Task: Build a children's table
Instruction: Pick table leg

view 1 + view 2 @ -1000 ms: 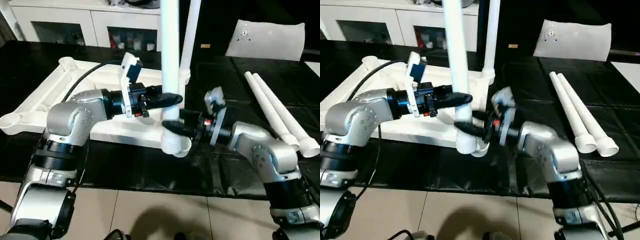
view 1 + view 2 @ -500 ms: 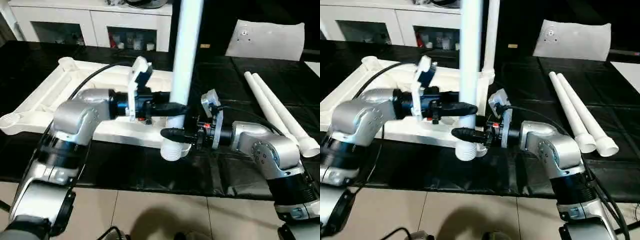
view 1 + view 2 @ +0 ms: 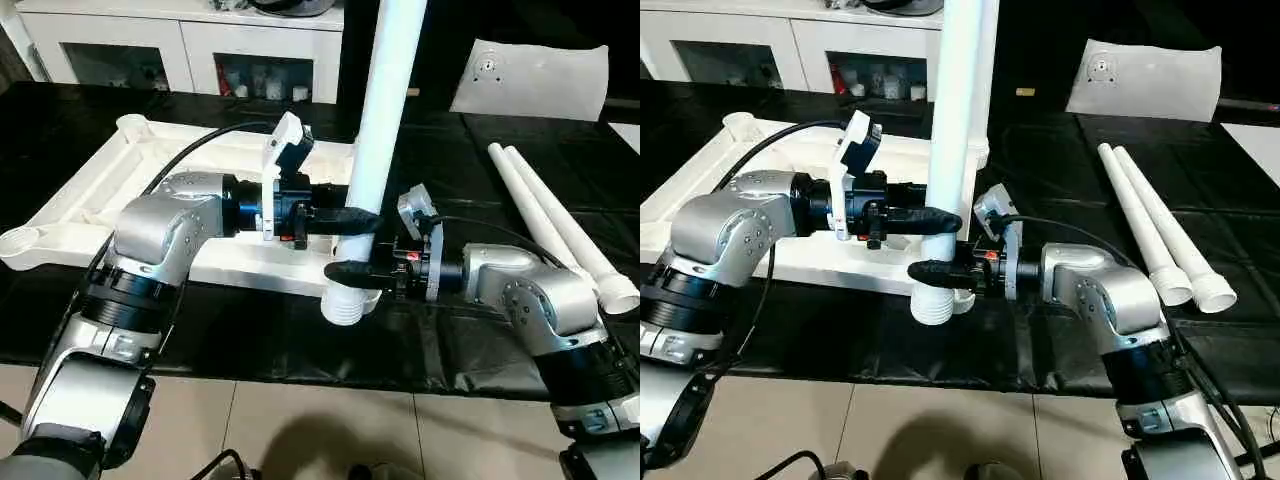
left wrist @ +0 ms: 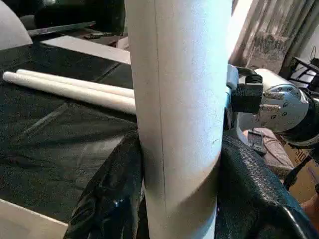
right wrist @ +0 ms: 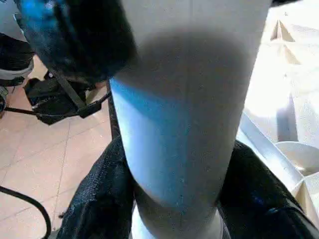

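The white tabletop [image 3: 120,190] lies upside down on the black table, ribbed side up, with round sockets at its corners. A long white leg [image 3: 375,130] stands nearly upright in front of its near right corner, leaning slightly right at the top. My left gripper [image 3: 345,217] is shut on this leg from the left. Just below it, my right gripper [image 3: 350,270] is shut on the leg from the right, above the ribbed lower end [image 3: 342,305]. Black fingers [image 5: 99,199] press both sides of the leg in the right wrist view. Another leg [image 3: 991,40] stands behind, at the far right corner.
Two loose legs [image 3: 560,220] lie side by side on the table to the right. A flat white bag [image 3: 530,80] rests at the back right. White cabinets [image 3: 180,50] line the back. The table's front edge [image 3: 300,375] runs below my arms, tiled floor beyond.
The right gripper has closed around the leg's lower part. The leg's top has tipped to the right, and the left wrist has turned with it.
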Robot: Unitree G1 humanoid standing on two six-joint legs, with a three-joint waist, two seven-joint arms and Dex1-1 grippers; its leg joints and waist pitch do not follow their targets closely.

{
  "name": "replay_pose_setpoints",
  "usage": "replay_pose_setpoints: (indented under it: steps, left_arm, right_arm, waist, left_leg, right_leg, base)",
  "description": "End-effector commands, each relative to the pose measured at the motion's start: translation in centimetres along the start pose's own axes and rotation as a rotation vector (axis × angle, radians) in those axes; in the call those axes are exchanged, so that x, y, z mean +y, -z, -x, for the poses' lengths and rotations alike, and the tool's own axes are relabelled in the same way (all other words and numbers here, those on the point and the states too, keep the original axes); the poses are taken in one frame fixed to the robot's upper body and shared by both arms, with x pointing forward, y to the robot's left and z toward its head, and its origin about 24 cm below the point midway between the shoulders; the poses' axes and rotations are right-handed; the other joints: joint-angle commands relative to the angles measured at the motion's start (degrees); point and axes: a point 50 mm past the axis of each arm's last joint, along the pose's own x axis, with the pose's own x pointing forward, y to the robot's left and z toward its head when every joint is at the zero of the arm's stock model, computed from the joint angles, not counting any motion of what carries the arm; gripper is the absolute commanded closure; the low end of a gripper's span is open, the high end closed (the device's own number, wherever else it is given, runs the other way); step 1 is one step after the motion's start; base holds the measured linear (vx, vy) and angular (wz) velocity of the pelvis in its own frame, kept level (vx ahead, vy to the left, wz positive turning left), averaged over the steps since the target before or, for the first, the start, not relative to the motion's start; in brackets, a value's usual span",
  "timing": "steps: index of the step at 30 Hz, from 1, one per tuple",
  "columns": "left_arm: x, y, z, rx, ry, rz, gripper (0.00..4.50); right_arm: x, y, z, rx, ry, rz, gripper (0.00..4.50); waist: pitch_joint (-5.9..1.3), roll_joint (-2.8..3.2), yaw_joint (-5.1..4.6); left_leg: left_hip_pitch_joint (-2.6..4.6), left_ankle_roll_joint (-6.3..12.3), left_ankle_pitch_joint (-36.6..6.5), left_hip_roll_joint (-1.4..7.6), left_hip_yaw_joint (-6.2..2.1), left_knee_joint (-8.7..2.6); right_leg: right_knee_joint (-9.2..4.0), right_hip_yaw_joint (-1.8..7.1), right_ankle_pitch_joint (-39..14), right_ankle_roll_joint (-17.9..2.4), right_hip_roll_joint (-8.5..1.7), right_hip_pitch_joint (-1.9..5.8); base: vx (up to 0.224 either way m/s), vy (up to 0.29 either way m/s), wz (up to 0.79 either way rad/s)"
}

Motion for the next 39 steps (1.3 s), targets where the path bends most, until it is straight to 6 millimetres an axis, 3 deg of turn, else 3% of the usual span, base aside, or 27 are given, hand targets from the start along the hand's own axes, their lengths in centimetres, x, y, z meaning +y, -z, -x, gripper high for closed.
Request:
replay_pose_setpoints:
  steps: [1, 5, 8, 12, 18, 19, 21, 23, 30, 32, 33, 34, 35, 36, 37, 39]
  left_arm:
    - [-0.1, -1.3, -0.4, -0.007, 0.010, -0.065, 2.64]
    - [-0.1, -1.4, -0.5, -0.008, 0.018, -0.070, 2.64]
    - [-0.2, -1.4, -0.6, -0.008, 0.029, -0.073, 2.64]
    - [-0.3, -1.4, -0.6, -0.004, 0.048, -0.075, 2.64]
    - [-0.4, -1.4, -0.6, 0.000, 0.062, -0.078, 2.64]
    - [-0.4, -1.4, -0.6, 0.000, 0.064, -0.079, 2.64]
    - [-0.4, -1.4, -0.6, 0.003, 0.068, -0.082, 2.64]
    - [-0.4, -1.4, -0.6, 0.004, 0.070, -0.083, 2.64]
    - [-0.4, -1.5, -0.7, 0.011, 0.070, -0.103, 2.64]
    - [-0.5, -1.4, -0.7, 0.039, 0.069, -0.119, 2.64]
    - [-0.7, -1.5, -0.8, 0.039, 0.081, -0.120, 2.64]
    - [-0.9, -1.7, -0.9, 0.020, 0.098, -0.101, 2.64]
    - [-1.0, -1.9, -1.0, 0.004, 0.110, -0.087, 2.29]
    - [-1.0, -2.0, -1.1, -0.007, 0.115, -0.079, 1.94]
    - [-1.0, -2.0, -1.1, -0.007, 0.115, -0.079, 1.94]
    - [-1.1, -2.6, -1.4, -0.080, 0.124, -0.038, 1.92]
  right_arm:
    - [0.1, -0.3, -0.3, -0.001, -0.023, 0.013, 2.60]
    - [0.0, -0.4, -0.3, -0.007, -0.012, 0.016, 2.60]
    - [-0.1, -0.4, -0.3, -0.012, 0.000, 0.001, 1.91]
    - [-0.2, -0.3, -0.3, -0.008, 0.011, 0.006, 1.82]
    - [-0.1, -0.4, -0.3, -0.014, -0.007, -0.005, 1.82]
    - [-0.1, -0.4, -0.3, -0.012, -0.013, -0.006, 2.10]
    - [-0.1, -0.3, -0.2, -0.009, -0.016, -0.007, 2.10]
    - [-0.1, -0.3, -0.2, -0.009, -0.018, -0.008, 2.39]
    - [0.0, -0.2, -0.3, -0.008, -0.029, -0.010, 2.52]
    - [0.0, -0.1, -0.4, -0.010, -0.029, -0.010, 2.52]
    - [-0.1, -0.1, -0.5, -0.011, -0.028, -0.010, 2.53]
    - [-0.1, 0.0, -0.5, -0.013, -0.022, -0.008, 2.53]
    - [-0.1, 0.0, -0.5, -0.014, -0.017, -0.006, 2.53]
    - [-0.2, 0.0, -0.5, -0.018, -0.002, 0.001, 2.53]
    - [-0.2, 0.0, -0.5, -0.018, -0.002, 0.001, 2.53]
    - [-0.3, -0.2, -0.5, -0.040, 0.027, -0.004, 2.54]
  waist:
    - [-4.70, -0.36, 0.25]
    - [-4.73, -0.33, 0.25]
    - [-4.72, -0.24, 0.23]
    - [-4.69, -0.07, 0.24]
    - [-4.75, -0.03, 0.21]
    - [-4.74, -0.10, 0.20]
    - [-4.74, -0.17, 0.21]
    - [-4.75, -0.10, 0.23]
    - [-4.74, -0.11, 0.27]
    - [-4.76, 0.39, 0.34]
    - [-4.79, 0.16, 0.25]
    - [-4.78, 1.31, 0.40]
    - [-4.81, 0.68, 0.20]
    - [-4.85, 0.90, 0.22]
    - [-4.83, 0.77, 0.22]
    - [-4.80, 1.65, 0.25]
  left_leg:
    - [0.11, 0.78, -7.22, 1.38, -0.19, -4.03]
    - [0.08, 0.83, -6.98, 1.36, -0.20, -4.03]
    - [0.16, 0.80, -7.43, 1.36, -0.21, -4.03]
    - [0.23, 0.65, -7.79, 1.36, -0.20, -4.05]
    - [0.17, 0.62, -7.68, 1.42, -0.26, -4.09]
    - [0.19, 0.63, -7.78, 1.42, -0.23, -4.08]
    - [0.19, 0.70, -7.83, 1.44, -0.23, -4.07]
    - [0.20, 0.67, -7.68, 1.42, -0.23, -4.04]
    - [0.18, 0.71, -7.60, 1.39, -0.21, -4.04]
    - [0.24, 0.59, -7.62, 1.45, -0.32, -4.08]
    - [0.22, 0.60, -7.61, 1.43, -0.26, -4.06]
    - [0.31, 0.26, -7.81, 1.44, -0.43, -4.07]
    - [0.32, 0.32, -8.18, 1.44, -0.31, -4.06]
    - [0.27, 0.26, -8.19, 1.35, -0.31, -4.03]
    - [0.24, 0.32, -8.37, 1.33, -0.31, -4.03]
    - [0.33, -0.09, -8.99, 1.29, -0.36, -3.94]
  right_leg:
    - [-4.66, 2.51, -22.13, -7.13, -4.09, 3.74]
    - [-4.54, 2.53, -21.40, -7.53, -4.06, 3.84]
    - [-4.63, 2.51, -21.77, -7.69, -4.10, 3.79]
    - [-4.76, 2.49, -22.05, -7.81, -4.11, 3.74]
    - [-4.48, 2.52, -20.12, -8.61, -4.06, 3.91]
    - [-4.51, 2.54, -20.34, -8.64, -4.11, 3.91]
    - [-4.51, 2.54, -20.64, -8.55, -4.11, 3.92]
    - [-4.51, 2.54, -20.59, -8.52, -4.10, 3.90]
    - [-4.53, 2.54, -20.75, -8.45, -4.12, 3.90]
    - [-4.48, 2.55, -20.52, -8.45, -4.15, 3.88]
    - [-4.50, 2.56, -19.93, -8.60, -4.07, 3.90]
    - [-4.23, 2.56, -19.46, -9.05, -4.13, 3.86]
    - [-4.45, 2.53, -18.62, -9.45, -3.98, 3.87]
    - [-4.30, 2.54, -18.14, -9.78, -3.96, 3.99]
    - [-4.40, 2.49, -18.27, -9.93, -3.97, 4.02]
    - [-4.40, 2.43, -18.38, -10.45, -3.98, 3.98]
  base:
    - [0.000, 0.000, 0.00]
    - [0.000, 0.000, 0.00]
    - [0.000, 0.000, 0.00]
    - [0.000, 0.000, 0.00]
    - [0.000, 0.000, 0.00]
    - [0.000, 0.000, 0.00]
    - [0.000, 0.000, 0.00]
    - [0.000, 0.000, 0.00]
    - [0.000, 0.000, 0.00]
    - [0.000, 0.000, 0.00]
    - [0.000, 0.000, 0.00]
    - [0.000, 0.000, 0.00]
    - [0.000, 0.000, 0.00]
    - [0.000, 0.000, 0.00]
    - [0.000, 0.000, 0.00]
    - [0.000, 0.000, 0.00]
